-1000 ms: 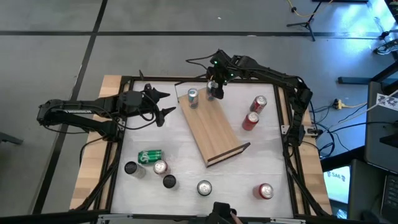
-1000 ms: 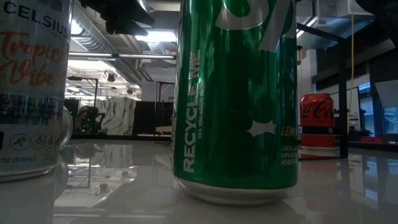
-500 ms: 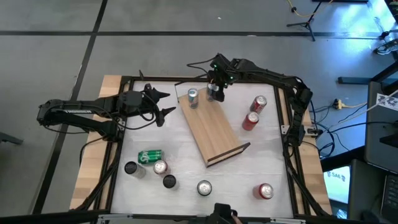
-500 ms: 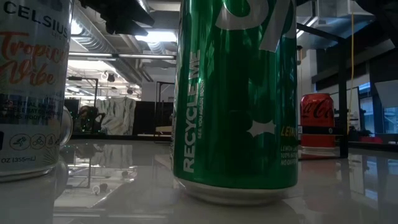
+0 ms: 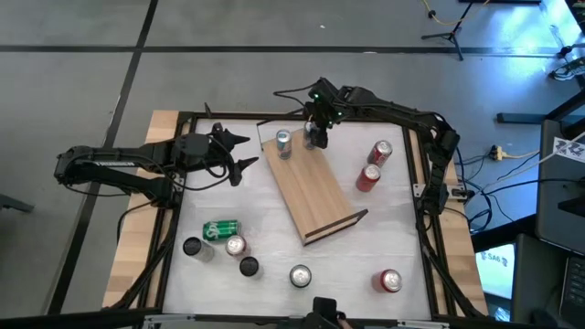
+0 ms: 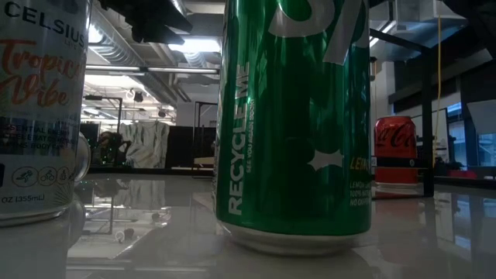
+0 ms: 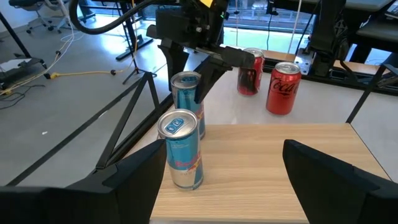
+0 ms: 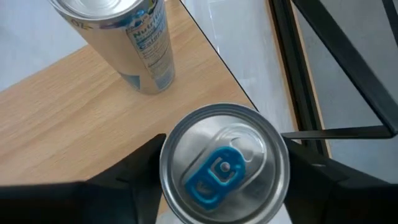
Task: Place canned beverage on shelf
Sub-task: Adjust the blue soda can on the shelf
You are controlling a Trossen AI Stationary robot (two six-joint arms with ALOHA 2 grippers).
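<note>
The shelf (image 5: 311,194), a long light-wood board, lies slantwise in the middle of the table. A slim blue and silver can (image 5: 283,142) (image 7: 181,149) stands on its far end. Beside it, a second slim can with a blue tab (image 8: 224,165) (image 7: 188,93) stands upright, and my right gripper (image 5: 315,137) (image 8: 225,171) is shut on it. My left gripper (image 5: 241,152) (image 7: 249,180) hovers open at the board's left, facing both cans and holding nothing. My right gripper pinches the blue-tab can between its two fingers, one on each side of the upper wall (image 8: 169,155) just below the rim. The fingers (image 7: 208,71) come from above, pointing down. The can stays upright; the nearer can hides its base.
Two red cans (image 5: 375,164) sit right of the board, both standing. A green can (image 5: 219,228) lies near the left, with several more cans (image 5: 300,274) and a red one (image 5: 390,280) toward the near edge. A black frame (image 5: 422,183) rims the table.
</note>
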